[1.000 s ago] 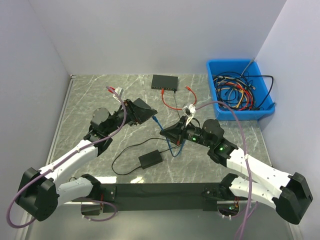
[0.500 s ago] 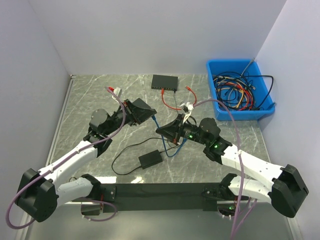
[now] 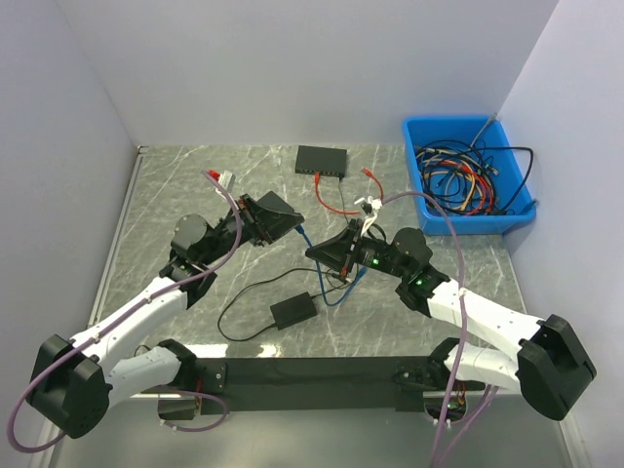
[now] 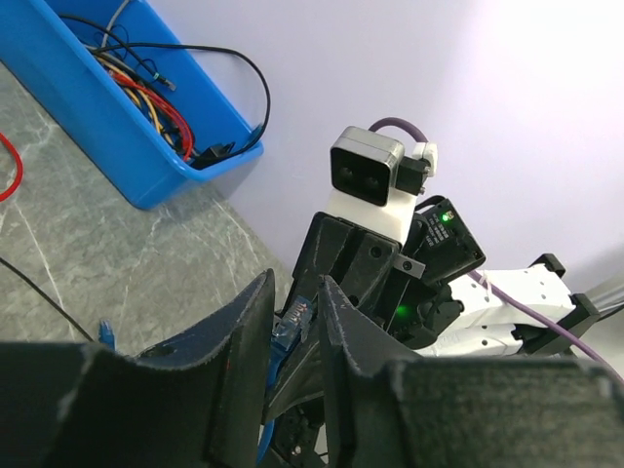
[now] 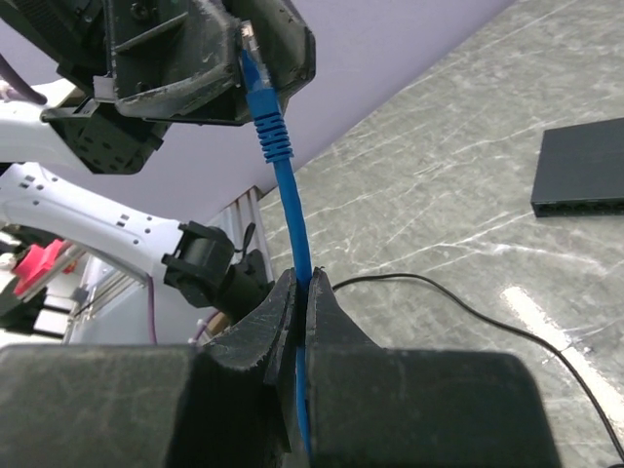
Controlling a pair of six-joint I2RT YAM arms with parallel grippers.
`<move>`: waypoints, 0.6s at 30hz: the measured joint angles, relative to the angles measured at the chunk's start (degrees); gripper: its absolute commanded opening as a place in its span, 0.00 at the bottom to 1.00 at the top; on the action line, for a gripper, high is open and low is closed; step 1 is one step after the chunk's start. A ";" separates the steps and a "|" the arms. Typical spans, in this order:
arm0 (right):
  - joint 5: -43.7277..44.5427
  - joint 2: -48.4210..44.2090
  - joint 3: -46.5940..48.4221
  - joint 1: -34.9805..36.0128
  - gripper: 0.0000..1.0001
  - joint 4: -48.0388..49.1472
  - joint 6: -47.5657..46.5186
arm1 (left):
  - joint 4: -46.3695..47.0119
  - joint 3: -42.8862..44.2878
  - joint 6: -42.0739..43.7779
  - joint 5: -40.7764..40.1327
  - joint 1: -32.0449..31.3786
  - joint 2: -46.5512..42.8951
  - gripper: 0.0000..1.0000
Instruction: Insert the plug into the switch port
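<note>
Two black two-finger grippers meet nose to nose above the middle of the grey marbled tabletop (image 3: 195,195). At centre left of the overhead view, the left gripper (image 4: 295,292) has its fingers drawn in to a narrow gap and is closing them around the clear-tipped blue plug (image 5: 252,54), which sits in that gap with its clear tip pointing upward in the right wrist view. Just right of centre, the right gripper (image 5: 300,288) has its fingers pressed together on the blue network cable (image 5: 288,195) a short way below the plug. The cable runs nearly straight between the two grippers. Below the right gripper, the rest of the blue cable droops in a loop onto the table. The flat black switch box (image 3: 321,161) lies at the upper centre of the overhead view, near the back wall and well apart from the plug, with a thin red cable (image 3: 336,203) trailing from its front. A blue plastic bin (image 3: 419,185) of tangled cables stands at the upper right.
</note>
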 measured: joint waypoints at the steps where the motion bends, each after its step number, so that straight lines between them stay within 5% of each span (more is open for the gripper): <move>1: -0.50 0.28 -0.04 -0.13 0.00 0.52 0.33 | -0.17 0.00 0.02 -0.17 0.00 -0.02 0.30; 8: -1.81 1.49 -0.59 -0.33 0.00 3.06 1.97 | -2.03 0.00 0.94 -1.16 0.00 -0.79 0.18; 9: -2.03 1.51 -0.76 -0.33 0.07 3.23 1.97 | -2.45 0.00 1.27 -1.31 0.00 -0.83 0.12; 10: -2.27 1.51 -0.79 -0.35 0.23 3.17 1.92 | -2.97 0.00 1.53 -1.57 0.02 -0.85 0.08; 11: -2.36 1.49 -0.76 -0.35 0.48 2.86 1.68 | -3.65 0.00 1.86 -2.08 0.02 -0.85 0.02; 13: -1.73 0.87 -0.70 -0.31 0.71 0.20 -0.20 | -6.29 0.42 2.34 -3.19 -0.04 -0.87 0.01; 18: 6.10 -3.56 2.45 1.90 0.75 -13.94 -9.05 | -15.89 4.09 3.69 -8.50 -0.15 -0.24 0.01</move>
